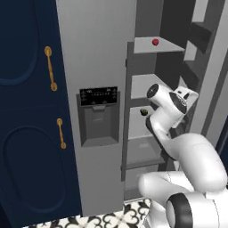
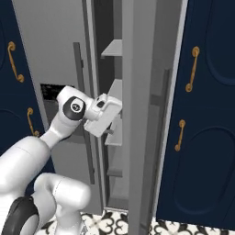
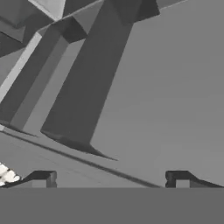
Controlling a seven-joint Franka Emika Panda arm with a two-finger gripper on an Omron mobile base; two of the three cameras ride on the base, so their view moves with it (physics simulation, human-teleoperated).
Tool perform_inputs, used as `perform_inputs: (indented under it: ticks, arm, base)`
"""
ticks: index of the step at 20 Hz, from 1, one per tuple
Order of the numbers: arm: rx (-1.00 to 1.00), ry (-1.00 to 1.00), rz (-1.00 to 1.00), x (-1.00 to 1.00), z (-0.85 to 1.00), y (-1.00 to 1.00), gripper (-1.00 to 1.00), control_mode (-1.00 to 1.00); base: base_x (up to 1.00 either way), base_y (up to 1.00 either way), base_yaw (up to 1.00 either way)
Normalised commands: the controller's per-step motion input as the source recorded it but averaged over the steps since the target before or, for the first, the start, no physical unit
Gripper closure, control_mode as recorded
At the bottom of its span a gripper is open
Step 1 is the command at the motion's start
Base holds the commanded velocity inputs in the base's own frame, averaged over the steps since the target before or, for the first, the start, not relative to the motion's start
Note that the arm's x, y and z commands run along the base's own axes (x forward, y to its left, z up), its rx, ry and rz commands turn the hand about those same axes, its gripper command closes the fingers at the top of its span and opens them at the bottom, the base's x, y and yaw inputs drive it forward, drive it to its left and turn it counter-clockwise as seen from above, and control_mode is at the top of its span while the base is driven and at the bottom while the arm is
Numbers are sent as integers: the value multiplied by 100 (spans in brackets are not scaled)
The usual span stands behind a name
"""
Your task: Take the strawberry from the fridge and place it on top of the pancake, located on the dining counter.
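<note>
Navy cabinets with gold handles; patterned floor tiles; small dark fruit.

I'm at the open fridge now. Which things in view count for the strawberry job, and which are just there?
For the job:
strawberry, on the top shelf
fridge, right door open
gripper, open, holding nothing

Just there:
small dark green-yellow fruit on a lower shelf
navy cabinets
dispenser panel

White arm bent forward, wrist raised, claw fingers spread apart
</note>
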Motion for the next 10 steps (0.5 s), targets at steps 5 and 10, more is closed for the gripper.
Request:
perform_inputs:
  ticks: [5, 10]
  arm:
    - [-13, 25, -13, -21, 0, -92, -100, -100]
    - [-2, 10, -10, -10, 0, -96, -100, -100]
  base:
    - [0, 0, 0]
    - [0, 0, 0]
